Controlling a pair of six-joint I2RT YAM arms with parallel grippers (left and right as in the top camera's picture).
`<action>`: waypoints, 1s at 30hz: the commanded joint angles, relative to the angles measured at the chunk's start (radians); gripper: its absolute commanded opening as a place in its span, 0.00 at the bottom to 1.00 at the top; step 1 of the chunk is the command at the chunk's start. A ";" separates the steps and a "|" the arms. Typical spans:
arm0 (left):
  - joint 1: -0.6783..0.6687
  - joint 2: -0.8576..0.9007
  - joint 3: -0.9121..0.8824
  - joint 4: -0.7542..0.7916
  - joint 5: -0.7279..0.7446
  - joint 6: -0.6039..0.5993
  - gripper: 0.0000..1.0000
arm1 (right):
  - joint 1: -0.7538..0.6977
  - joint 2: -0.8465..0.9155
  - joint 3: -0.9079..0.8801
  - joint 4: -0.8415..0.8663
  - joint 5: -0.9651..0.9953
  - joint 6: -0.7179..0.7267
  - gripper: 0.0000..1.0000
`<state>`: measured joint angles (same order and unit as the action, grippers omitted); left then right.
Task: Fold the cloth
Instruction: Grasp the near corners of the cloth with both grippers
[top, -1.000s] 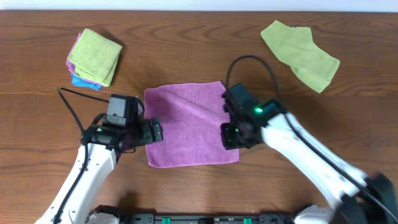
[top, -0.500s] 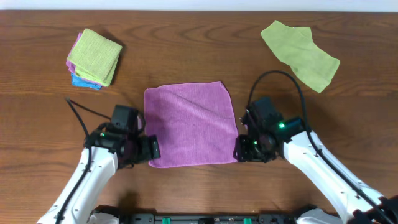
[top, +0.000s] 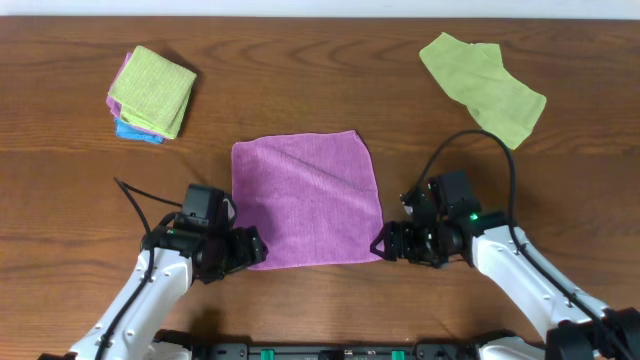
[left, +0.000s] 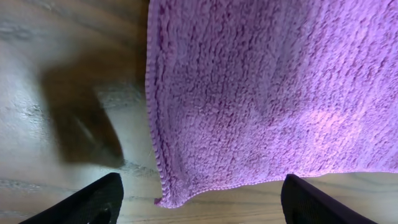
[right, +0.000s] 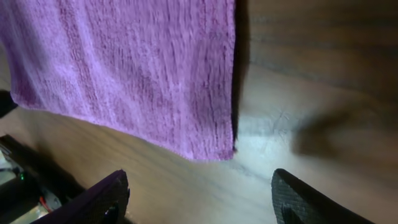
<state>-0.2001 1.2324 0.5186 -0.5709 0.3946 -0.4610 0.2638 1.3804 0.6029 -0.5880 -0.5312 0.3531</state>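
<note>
The purple cloth (top: 305, 200) lies flat and spread out on the wooden table, with a faint diagonal crease. My left gripper (top: 252, 247) is open at the cloth's near left corner; in the left wrist view that corner (left: 177, 193) sits between the open fingers (left: 199, 202). My right gripper (top: 385, 243) is open at the near right corner; in the right wrist view that corner (right: 217, 146) lies just ahead of the open fingers (right: 199, 202). Neither gripper holds anything.
A stack of folded cloths (top: 150, 93), green on top with pink and blue beneath, sits at the far left. A loose light green cloth (top: 483, 85) lies at the far right. The table's front edge (top: 320, 345) is close behind both grippers.
Both grippers have moved toward the near edge, from the cloth's side edges down to its two near corners. The cloth has not moved.
</note>
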 joint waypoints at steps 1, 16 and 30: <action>-0.003 0.006 -0.025 0.013 0.019 -0.045 0.83 | -0.008 -0.003 -0.030 0.032 -0.010 -0.017 0.74; -0.003 0.047 -0.048 0.083 0.043 -0.105 0.56 | -0.007 0.139 -0.040 0.144 -0.017 0.009 0.66; -0.003 0.090 -0.047 0.127 0.044 -0.150 0.06 | 0.013 0.193 -0.040 0.146 -0.056 0.013 0.13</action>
<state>-0.2001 1.3167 0.4778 -0.4438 0.4423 -0.6033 0.2630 1.5547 0.5831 -0.4335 -0.6075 0.3630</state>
